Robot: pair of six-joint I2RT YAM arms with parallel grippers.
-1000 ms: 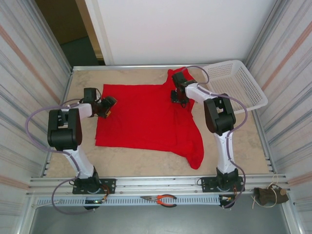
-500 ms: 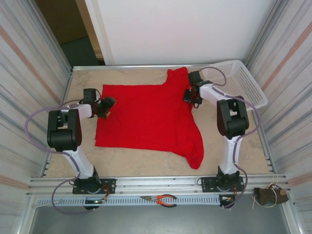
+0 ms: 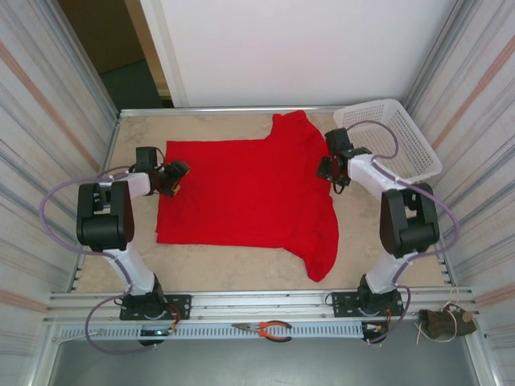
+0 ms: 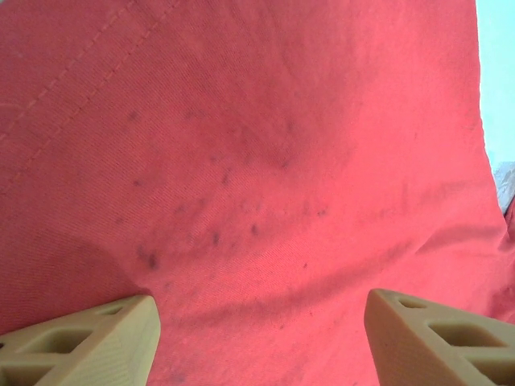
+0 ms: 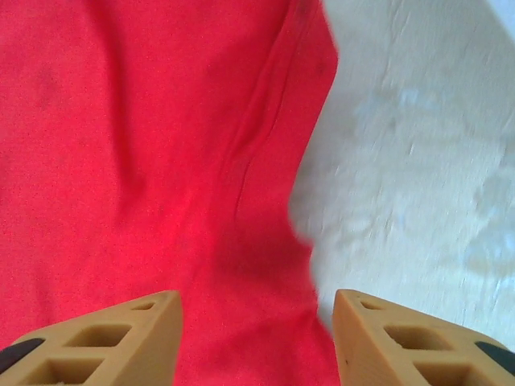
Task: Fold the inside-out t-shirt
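Shirt (image 3: 241,197): lying spread flat on table (image 3: 209,269); probably handling light, limp, crease-prone; best taken by hem or sleeve edges, pinching a fold. Left gripper (image 4: 257,338), right gripper (image 5: 256,338): both hovering over cloth, jaws apart, gripping nothing.

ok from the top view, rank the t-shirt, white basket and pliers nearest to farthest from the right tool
From the right tool:
1. t-shirt: its right edge lies right at the tool.
2. white basket: a little to the tool's right, in the far right corner.
3. pliers: well away, at the near edge, towards the middle.
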